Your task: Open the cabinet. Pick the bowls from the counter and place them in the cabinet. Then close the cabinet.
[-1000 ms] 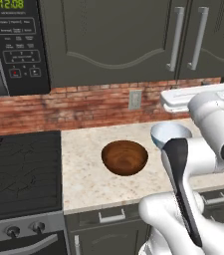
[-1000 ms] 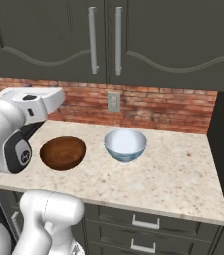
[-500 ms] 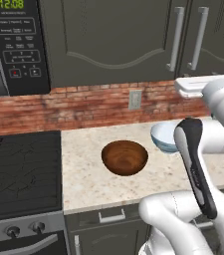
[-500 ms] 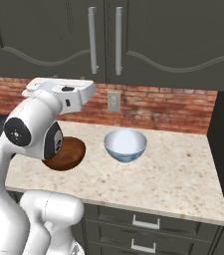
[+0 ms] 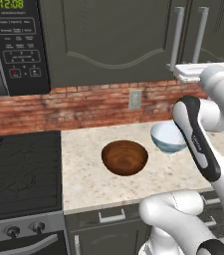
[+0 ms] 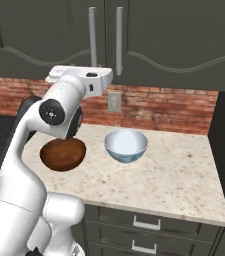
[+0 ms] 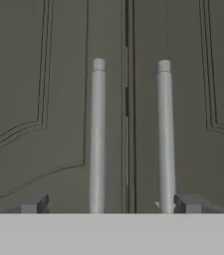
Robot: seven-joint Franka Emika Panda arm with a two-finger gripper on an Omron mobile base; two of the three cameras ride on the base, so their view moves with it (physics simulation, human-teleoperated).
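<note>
hand view looks straight at the dark grey-green wall cabinet (image 7: 58,99), both arched doors shut, its two long grey bar handles (image 7: 98,134) upright either side of the centre seam. the end effector (image 7: 111,203) faces them, fingers spread wide, gripping nothing. the white arm (image 6: 59,107) is raised, wrist level. below, the glossy brown wooden bowl (image 5: 125,157) and the white blue-patterned bowl (image 5: 167,138) sit on the beige speckled counter (image 5: 93,184).

Two bowls on the stone counter

The beige speckled counter (image 6: 184,180) runs along the brick wall, beside the black stovetop (image 5: 19,174). A brown wooden bowl (image 5: 125,157) sits upright near the middle, and a smaller white bowl (image 6: 126,145) stands close to it, toward the wall, the two apart and both empty.
</note>
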